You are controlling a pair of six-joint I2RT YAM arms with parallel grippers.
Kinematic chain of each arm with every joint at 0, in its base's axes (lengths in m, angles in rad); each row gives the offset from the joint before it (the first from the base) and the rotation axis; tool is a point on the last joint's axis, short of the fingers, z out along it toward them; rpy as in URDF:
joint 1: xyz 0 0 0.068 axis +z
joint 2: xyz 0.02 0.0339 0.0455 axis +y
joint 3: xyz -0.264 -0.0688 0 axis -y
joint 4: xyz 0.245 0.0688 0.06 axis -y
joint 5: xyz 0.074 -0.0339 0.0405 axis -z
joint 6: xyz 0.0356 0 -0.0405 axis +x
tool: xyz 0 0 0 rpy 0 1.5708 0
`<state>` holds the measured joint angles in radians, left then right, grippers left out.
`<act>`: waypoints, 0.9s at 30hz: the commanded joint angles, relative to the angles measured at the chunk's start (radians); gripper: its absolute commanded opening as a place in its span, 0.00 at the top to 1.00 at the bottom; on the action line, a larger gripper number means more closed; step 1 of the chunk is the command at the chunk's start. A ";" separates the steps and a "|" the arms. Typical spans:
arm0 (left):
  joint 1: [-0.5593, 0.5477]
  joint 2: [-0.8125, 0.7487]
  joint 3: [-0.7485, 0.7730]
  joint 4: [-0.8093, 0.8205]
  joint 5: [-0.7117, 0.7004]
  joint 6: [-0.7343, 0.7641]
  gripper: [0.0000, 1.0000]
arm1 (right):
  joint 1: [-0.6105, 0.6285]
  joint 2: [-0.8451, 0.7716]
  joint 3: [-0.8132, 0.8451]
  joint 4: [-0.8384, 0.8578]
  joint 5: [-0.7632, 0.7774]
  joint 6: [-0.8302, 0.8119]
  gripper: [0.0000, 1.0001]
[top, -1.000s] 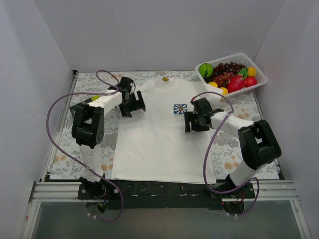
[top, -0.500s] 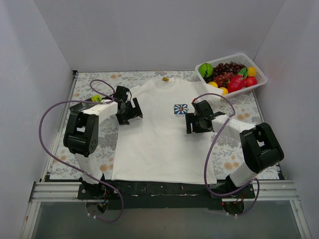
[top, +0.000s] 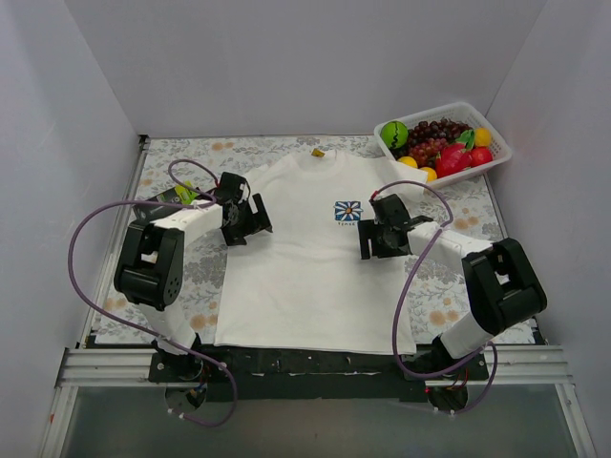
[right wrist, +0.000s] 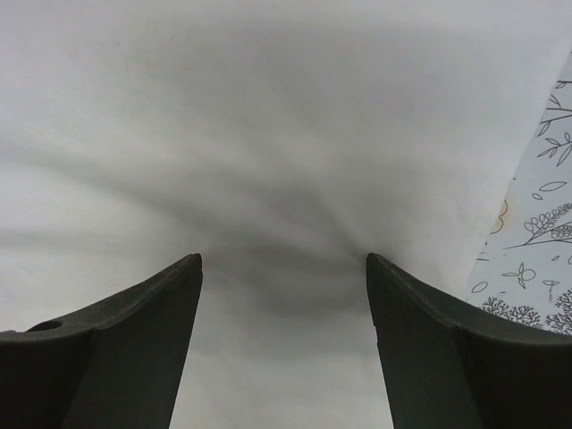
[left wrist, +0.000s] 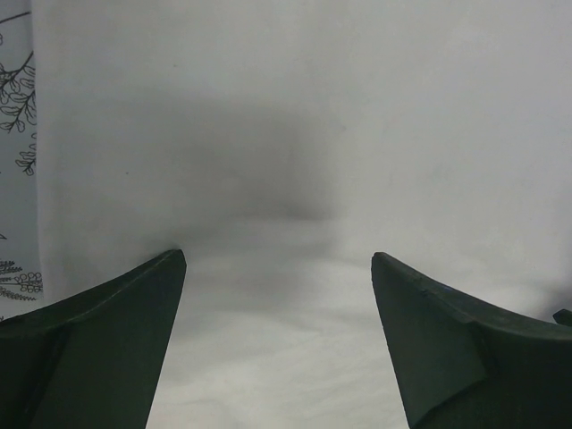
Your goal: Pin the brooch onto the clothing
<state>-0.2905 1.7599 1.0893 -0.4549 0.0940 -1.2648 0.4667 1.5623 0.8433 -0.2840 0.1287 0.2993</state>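
The white T-shirt [top: 305, 277] lies flat on the table, with its blue square flower print [top: 347, 211] on the chest and a yellow neck tag [top: 317, 151]. My left gripper [top: 248, 225] is low over the shirt's left side, just below the sleeve. In the left wrist view it [left wrist: 277, 259] is open, with only white fabric [left wrist: 295, 134] between the fingers. My right gripper [top: 372, 240] is low over the shirt just below and right of the print. It [right wrist: 282, 259] is open over white fabric [right wrist: 268, 116]. The brooch is not in view.
A white basket [top: 497, 156] of toy fruit stands at the back right. A small yellow-green object [top: 181, 194] and a dark flat thing [top: 153, 204] lie by the left arm. Flower-patterned cloth [top: 449, 296] covers the table. White walls close in three sides.
My left gripper has moved toward the near side along the shirt's left side, and its elbow has dropped. My right gripper has shifted slightly. Both stay open.
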 commanded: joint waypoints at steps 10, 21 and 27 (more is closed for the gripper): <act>-0.006 -0.046 0.063 -0.153 -0.063 0.022 0.08 | 0.000 0.004 0.180 -0.145 0.003 -0.029 0.17; 0.059 0.093 0.538 -0.338 -0.273 0.090 0.23 | 0.061 0.027 0.283 -0.146 -0.021 -0.022 0.17; 0.093 0.210 0.710 -0.435 -0.361 0.117 0.42 | 0.072 0.027 0.270 -0.127 -0.047 -0.015 0.18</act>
<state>-0.2169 1.9167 1.7290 -0.7795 -0.1665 -1.1824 0.5339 1.5841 1.0893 -0.4206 0.1024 0.2821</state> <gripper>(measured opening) 0.624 0.828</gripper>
